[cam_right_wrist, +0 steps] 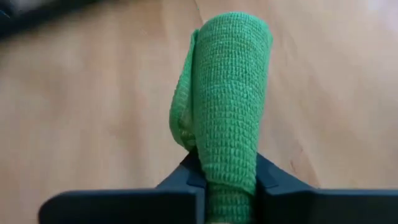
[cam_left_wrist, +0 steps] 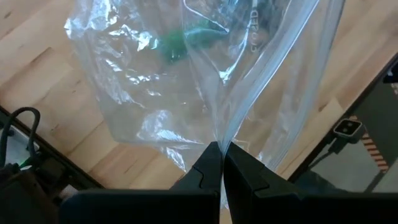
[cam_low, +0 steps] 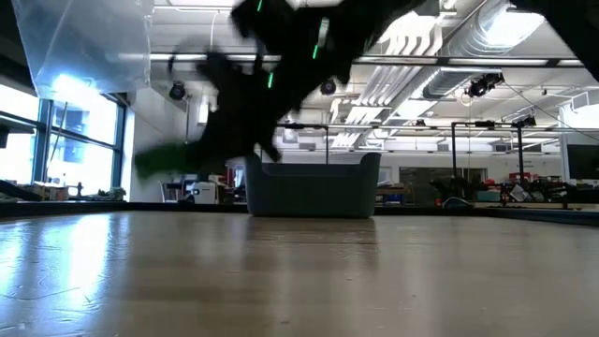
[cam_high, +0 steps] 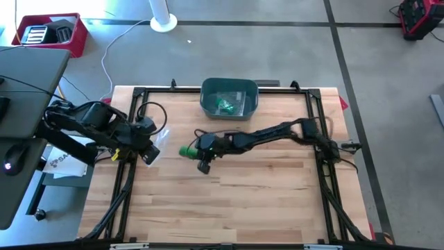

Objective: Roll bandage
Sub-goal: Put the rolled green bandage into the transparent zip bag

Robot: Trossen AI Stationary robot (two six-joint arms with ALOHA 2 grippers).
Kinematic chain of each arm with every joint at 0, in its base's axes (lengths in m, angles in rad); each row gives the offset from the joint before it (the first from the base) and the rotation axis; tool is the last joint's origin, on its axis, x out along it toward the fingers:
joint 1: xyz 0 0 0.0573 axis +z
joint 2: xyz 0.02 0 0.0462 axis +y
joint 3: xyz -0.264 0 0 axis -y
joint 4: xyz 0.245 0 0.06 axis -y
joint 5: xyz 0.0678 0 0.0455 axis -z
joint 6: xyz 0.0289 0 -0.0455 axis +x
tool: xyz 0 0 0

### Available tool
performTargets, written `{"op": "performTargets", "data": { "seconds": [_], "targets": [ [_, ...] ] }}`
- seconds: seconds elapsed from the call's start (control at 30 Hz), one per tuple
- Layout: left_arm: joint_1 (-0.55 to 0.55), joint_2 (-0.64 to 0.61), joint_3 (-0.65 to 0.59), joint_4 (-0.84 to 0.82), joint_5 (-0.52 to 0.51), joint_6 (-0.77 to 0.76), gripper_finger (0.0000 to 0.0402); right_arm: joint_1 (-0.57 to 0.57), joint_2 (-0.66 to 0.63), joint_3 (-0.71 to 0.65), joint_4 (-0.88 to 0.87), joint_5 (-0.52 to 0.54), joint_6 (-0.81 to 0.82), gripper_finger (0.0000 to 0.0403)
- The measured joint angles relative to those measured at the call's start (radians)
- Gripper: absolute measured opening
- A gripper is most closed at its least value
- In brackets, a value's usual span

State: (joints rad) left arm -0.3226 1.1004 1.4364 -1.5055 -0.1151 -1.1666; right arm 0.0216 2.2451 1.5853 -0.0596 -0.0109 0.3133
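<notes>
- Table (cam_high: 229, 201): wood, fills the lower centre of the high view.
- Bin (cam_high: 229, 97): grey, upper centre, green bits inside.
- Bag (cam_high: 157, 142): clear plastic, left of centre.
- Left gripper (cam_left_wrist: 222, 163): fingers pressed together, pinching the bag's edge.
- Right gripper (cam_right_wrist: 231, 180): mid-frame, closed on the green bandage (cam_right_wrist: 227, 106).
- Bandage sits just left of centre, right of the bag.

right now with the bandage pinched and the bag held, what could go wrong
The right gripper grips only one end of the green woven bandage roll; its loose outer layer could unwind or slip. The left gripper pinches only an edge of the clear plastic bag, which might sag shut or tear.
</notes>
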Motion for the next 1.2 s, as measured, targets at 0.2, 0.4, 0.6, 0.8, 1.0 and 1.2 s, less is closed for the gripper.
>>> {"op": "performTargets", "data": {
  "seconds": [0.2,0.4,0.6,0.8,1.0,1.2],
  "targets": [
    [-0.013,0.005,0.0,0.006,-0.063,0.027,0.0,0.019,-0.316,0.004,-0.158,-0.002,0.068,0.003],
    [0.03,0.044,0.0,0.098,-0.143,0.106,0.0,0.039,-0.54,0.008,-0.128,-0.057,0.076,0.0028],
    [0.069,0.11,0.0,0.263,-0.158,0.228,0.0,0.064,-0.531,0.047,-0.119,-0.151,0.133,0.0028],
    [0.074,0.125,0.0,0.343,-0.14,0.265,0.0,0.1,-0.515,0.057,-0.179,-0.06,0.206,0.0028],
    [0.07,0.098,0.0,0.417,-0.14,0.29,0.0,0.107,-0.51,0.057,-0.303,0.029,0.27,0.0028],
    [0.07,0.099,0.0,0.465,-0.14,0.29,0.0,0.107,-0.508,0.057,-0.317,0.119,0.339,0.0028]
  ]
}}
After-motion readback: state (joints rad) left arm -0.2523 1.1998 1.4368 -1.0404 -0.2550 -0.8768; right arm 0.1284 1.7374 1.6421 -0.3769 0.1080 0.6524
